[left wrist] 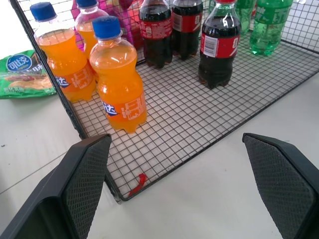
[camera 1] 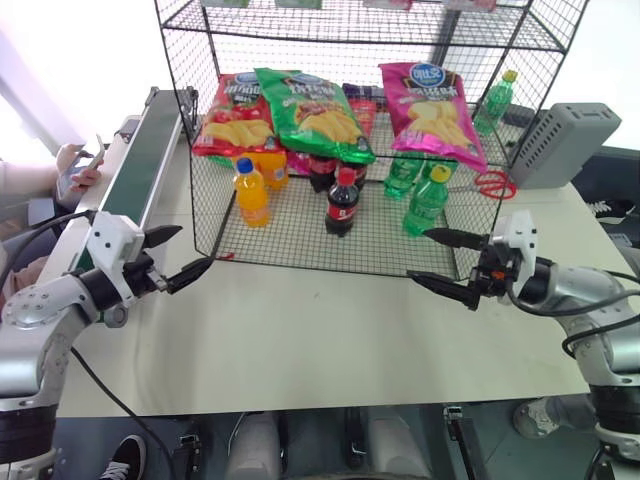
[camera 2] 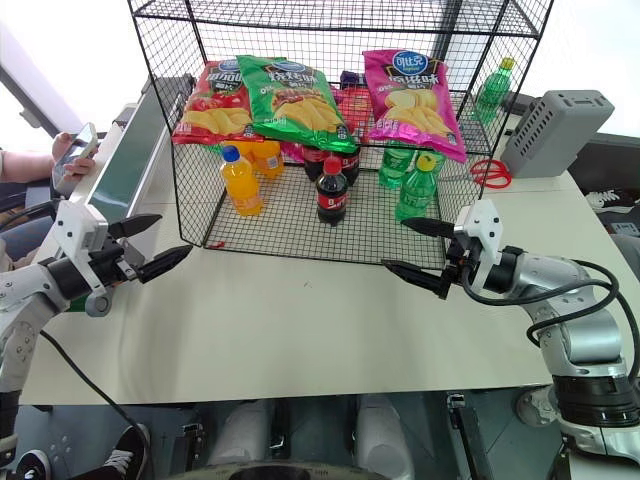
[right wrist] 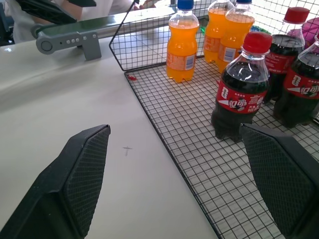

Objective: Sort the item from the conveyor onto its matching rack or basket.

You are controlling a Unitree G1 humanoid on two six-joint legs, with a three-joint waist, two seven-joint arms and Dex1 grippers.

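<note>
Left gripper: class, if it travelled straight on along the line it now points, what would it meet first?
Probably the front corner of the wire rack, with the nearest orange bottle just behind it. The left gripper has open, empty jaws; depth is hard to judge.

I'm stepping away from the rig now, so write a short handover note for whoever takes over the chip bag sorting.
Left gripper: open, empty, hovering over the table by the rack's front left corner.
Right gripper: open, empty, at the rack's front right.
Pink chip bag: already on the rack, middle shelf, right side, beside the green chip bag and red chip bag. Soda bottles stand on the tier below.
Conveyor: no bag seen on the visible belt.
Done: pink bag appears sorted.
Left: wait for the next item; a person's hand is by the conveyor.
</note>
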